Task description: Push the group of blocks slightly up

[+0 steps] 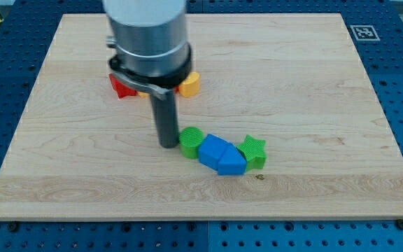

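A group of blocks lies low on the wooden board (313,84). From the view's left it holds a green cylinder (191,141), a blue cube-like block (212,149), a blue triangular block (231,163) and a green star (255,150). They touch one another in a row slanting down to the view's right. My tip (167,143) rests on the board just left of the green cylinder, touching or almost touching it.
A red block (122,86) and a yellow block (189,84) lie nearer the view's top, partly hidden behind the arm's grey body (149,35). Blue perforated table surrounds the board. A marker tag (362,32) sits at the top right.
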You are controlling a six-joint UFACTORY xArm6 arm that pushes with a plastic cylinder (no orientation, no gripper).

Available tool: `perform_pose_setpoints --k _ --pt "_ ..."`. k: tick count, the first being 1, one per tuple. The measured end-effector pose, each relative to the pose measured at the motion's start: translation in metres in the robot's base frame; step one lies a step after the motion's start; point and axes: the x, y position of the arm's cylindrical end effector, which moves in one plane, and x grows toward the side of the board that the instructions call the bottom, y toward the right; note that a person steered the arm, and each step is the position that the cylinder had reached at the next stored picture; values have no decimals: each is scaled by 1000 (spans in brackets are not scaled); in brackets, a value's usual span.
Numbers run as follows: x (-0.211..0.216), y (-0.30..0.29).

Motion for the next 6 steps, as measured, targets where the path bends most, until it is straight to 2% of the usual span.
perform_pose_setpoints --k 2,3,4,5,6 --pt "4 24" --pt "9 5" --pt "53 19" --pt "93 66" --pt "96 112"
